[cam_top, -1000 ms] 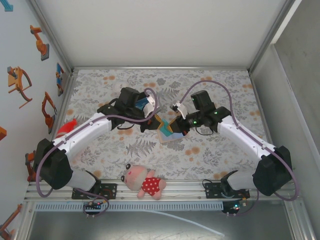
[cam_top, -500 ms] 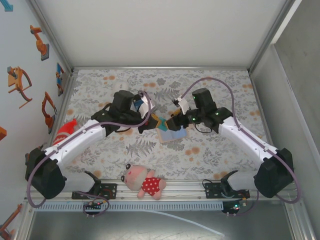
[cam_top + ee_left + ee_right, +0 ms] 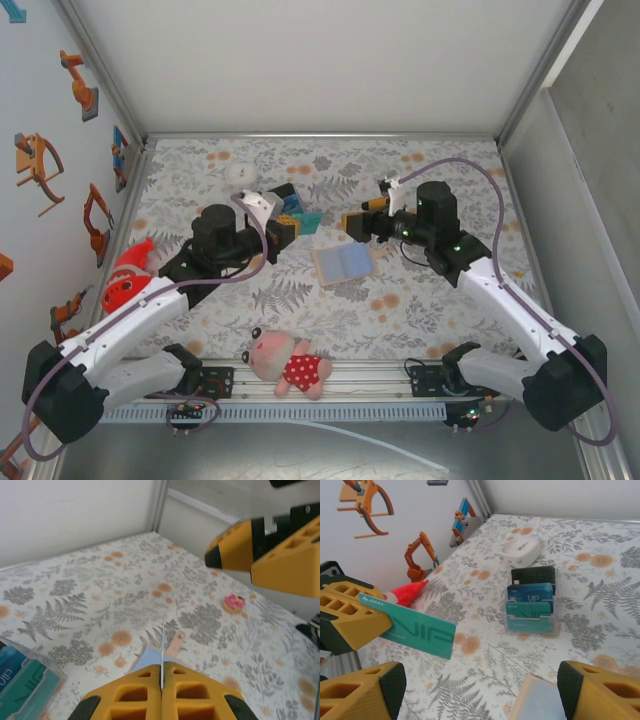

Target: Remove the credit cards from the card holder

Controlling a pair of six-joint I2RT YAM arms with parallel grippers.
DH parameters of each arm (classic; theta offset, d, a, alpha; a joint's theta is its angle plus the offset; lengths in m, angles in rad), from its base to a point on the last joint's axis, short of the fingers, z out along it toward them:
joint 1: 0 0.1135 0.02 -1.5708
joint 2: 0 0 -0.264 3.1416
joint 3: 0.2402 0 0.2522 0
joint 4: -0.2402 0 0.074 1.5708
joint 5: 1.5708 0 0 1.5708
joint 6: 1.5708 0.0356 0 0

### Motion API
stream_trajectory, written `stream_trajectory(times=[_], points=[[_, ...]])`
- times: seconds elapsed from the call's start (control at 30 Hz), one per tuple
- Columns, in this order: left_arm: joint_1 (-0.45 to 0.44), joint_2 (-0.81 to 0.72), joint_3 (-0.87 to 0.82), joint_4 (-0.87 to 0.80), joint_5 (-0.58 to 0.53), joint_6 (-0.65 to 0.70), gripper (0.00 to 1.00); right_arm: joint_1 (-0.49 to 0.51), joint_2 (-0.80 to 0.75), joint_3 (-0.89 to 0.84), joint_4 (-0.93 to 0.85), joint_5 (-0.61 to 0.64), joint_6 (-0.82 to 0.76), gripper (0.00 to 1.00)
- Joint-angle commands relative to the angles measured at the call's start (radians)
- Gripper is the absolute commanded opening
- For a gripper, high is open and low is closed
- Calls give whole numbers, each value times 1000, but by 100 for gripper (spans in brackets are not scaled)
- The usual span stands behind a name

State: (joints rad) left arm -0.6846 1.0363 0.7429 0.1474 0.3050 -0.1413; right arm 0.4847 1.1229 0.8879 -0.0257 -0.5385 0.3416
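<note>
The card holder (image 3: 343,263) lies open and flat on the flowered table, blue-grey inner faces up; its snap tab (image 3: 176,641) shows past my left fingers. My left gripper (image 3: 290,226) is shut on a teal credit card (image 3: 415,630) marked VIP. That card shows edge-on (image 3: 162,645) between the closed yellow fingers, up off the table and left of the card holder. My right gripper (image 3: 357,220) hangs open behind the card holder (image 3: 540,700), holding nothing, its two fingers wide apart at the bottom corners of the right wrist view.
A clear card stand (image 3: 531,605) with teal, blue and dark cards stands behind the left gripper, a white round object (image 3: 521,550) beyond it. A red toy (image 3: 125,280) lies at the left wall, a plush pig (image 3: 290,365) at the near edge. Walls enclose three sides.
The right gripper has opened, let go of the teal card and drawn back to the right. The left gripper has pulled left with the teal card. The card holder still lies on the table.
</note>
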Motion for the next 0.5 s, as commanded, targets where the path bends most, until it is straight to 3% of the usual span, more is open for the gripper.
stream_trajectory(times=[0.0, 0.23, 0.47], points=[[4, -22, -27, 185, -27, -99, 0, -3, 30, -23, 187, -115, 108, 77], [3, -16, -22, 252, 50, -128, 0, -3, 149, -23, 452, -349, 226, 74], [4, 11, -37, 350, 116, -190, 0, 0, 196, -29, 589, -421, 267, 71]])
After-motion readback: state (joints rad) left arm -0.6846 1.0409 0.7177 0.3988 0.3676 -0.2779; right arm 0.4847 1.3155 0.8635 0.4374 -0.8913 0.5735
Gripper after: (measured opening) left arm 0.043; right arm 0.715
